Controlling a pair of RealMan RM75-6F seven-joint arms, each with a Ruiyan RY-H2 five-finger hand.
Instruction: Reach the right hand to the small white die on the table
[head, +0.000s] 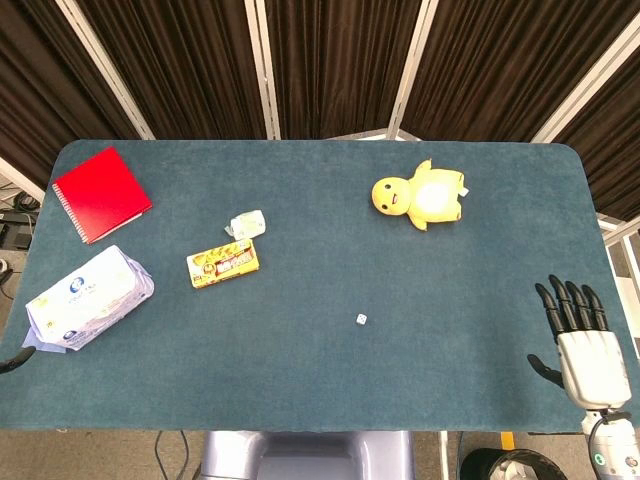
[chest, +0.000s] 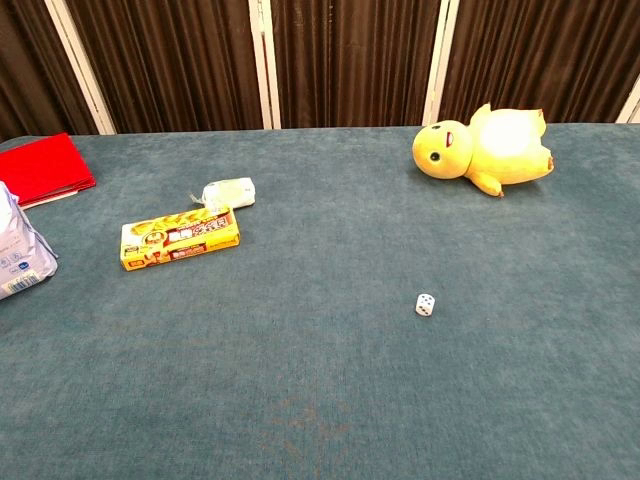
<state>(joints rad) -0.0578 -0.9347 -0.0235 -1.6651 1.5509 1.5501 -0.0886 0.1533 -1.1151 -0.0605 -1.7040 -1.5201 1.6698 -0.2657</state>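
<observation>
Die (chest: 425, 304) sits alone mid-table, pips too small to read. Right hand (head: 585, 350) at near-right table (head: 330, 400) edge, fingers spread, holding nothing, well apart from die; wrist cut off. Left hand: only a dark sliver at frame edge, can't tell.
</observation>
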